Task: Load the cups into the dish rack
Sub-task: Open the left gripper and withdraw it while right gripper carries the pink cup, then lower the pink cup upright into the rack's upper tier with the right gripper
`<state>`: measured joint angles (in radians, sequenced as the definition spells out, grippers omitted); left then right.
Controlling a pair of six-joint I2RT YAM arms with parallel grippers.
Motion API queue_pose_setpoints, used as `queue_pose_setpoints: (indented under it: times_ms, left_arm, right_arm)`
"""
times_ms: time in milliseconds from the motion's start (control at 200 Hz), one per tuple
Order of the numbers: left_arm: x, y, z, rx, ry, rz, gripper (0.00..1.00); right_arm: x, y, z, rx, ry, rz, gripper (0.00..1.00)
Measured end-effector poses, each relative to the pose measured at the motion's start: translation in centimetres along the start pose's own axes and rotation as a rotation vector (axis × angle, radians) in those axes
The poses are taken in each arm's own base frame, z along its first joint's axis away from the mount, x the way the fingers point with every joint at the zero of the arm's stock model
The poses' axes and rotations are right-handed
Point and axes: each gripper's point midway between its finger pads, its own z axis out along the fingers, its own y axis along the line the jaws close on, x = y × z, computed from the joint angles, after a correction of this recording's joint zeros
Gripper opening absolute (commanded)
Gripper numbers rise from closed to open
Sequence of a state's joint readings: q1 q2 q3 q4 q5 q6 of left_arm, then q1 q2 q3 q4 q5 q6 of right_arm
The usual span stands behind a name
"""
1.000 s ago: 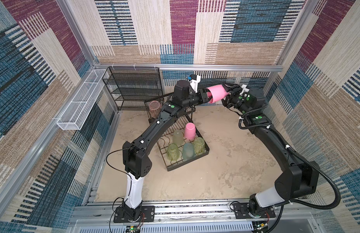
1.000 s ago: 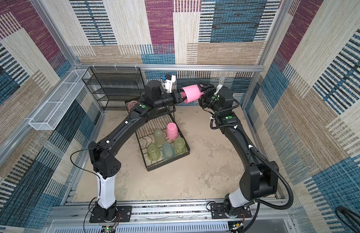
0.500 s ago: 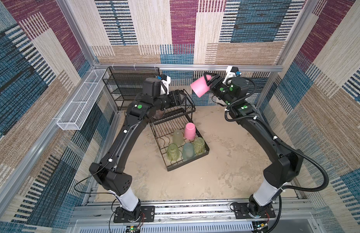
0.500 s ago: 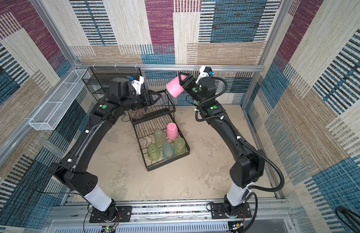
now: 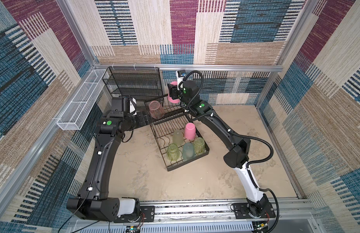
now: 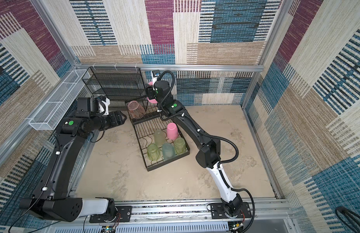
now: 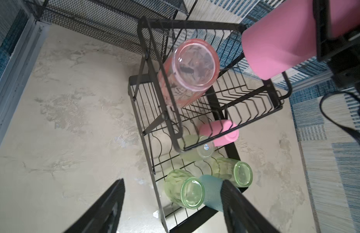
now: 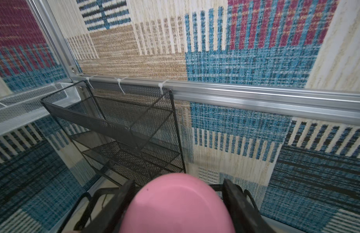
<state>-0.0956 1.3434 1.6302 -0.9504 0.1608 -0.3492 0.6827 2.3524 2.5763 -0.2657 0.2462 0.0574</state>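
Placing step: holds solid pink cup (image 7: 276,40) clamped in right gripper (image 8: 178,187) over rear of dish rack (image 5: 162,129) upper basket, near reddish-pink cup (image 5: 156,110). Left gripper (image 6: 121,119) apart, empty, beside rack. Next: lower into free basket space, release gently.

Right arm reaches toward the upper centre of both top views.
Left gripper (image 6: 122,118) spread, empty; right gripper (image 8: 179,186) clamped on pink cup (image 7: 276,40).

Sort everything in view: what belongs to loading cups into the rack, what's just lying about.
Belongs: dish rack; held pink cup, in the right gripper; racked pink cup; reddish-pink cup; teal cup; three yellow-green cups; left gripper, open and empty.
Lying about: black mesh shelf unit; white mesh trough.
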Motion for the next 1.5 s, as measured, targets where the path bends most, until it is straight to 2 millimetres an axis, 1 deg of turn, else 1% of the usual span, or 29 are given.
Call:
queue_pose_setpoints:
  times_ms: [170, 305, 446, 601, 731, 851, 967, 1202, 1302, 1427, 1497]
  left_arm:
    - [3.1, 1.8, 0.6, -0.034, 0.053, -0.001, 0.78]
    - [4.6, 2.4, 0.8, -0.036, 0.06, -0.001, 0.78]
    - [5.3, 2.5, 0.6, -0.022, 0.039, 0.005, 0.78]
    - [5.6, 2.5, 0.7, -0.005, 0.014, 0.01, 0.78]
    - [5.9, 2.4, 1.0, 0.011, 0.009, 0.011, 0.78]
    - [6.3, 2.6, 1.2, 0.012, 0.008, 0.011, 0.78]
    - [6.0, 2.5, 1.1, 0.016, -0.005, 0.014, 0.78]
    - [5.8, 2.4, 1.0, 0.02, -0.017, 0.016, 0.78]
    - [5.7, 2.4, 1.1, 0.022, -0.021, 0.017, 0.8]
    - [5.6, 2.3, 1.1, 0.023, -0.026, 0.018, 0.81]
    - [5.5, 2.3, 1.0, 0.023, -0.027, 0.018, 0.82]
  right_arm:
    - [2.1, -0.7, 1.2, 0.049, 0.017, -0.095, 0.55]
    - [3.8, -1.0, 2.1, 0.073, 0.03, -0.138, 0.55]
    - [5.3, -1.2, 2.8, 0.082, 0.046, -0.169, 0.56]
    - [6.1, -1.6, 3.1, 0.106, 0.047, -0.175, 0.57]
    - [8.3, -1.7, 3.5, 0.108, 0.077, -0.182, 0.57]
    - [8.4, -1.9, 3.2, 0.118, 0.053, -0.162, 0.59]
    - [8.5, -2.1, 3.0, 0.121, 0.027, -0.145, 0.6]
    - [8.4, -2.1, 3.0, 0.121, 0.002, -0.11, 0.68]
    - [8.3, -2.1, 2.9, 0.12, 0.002, -0.102, 0.76]
    - [8.6, -2.1, 2.8, 0.12, 0.03, -0.107, 0.89]
    - [8.3, -2.0, 2.7, 0.114, 0.039, -0.11, 0.95]
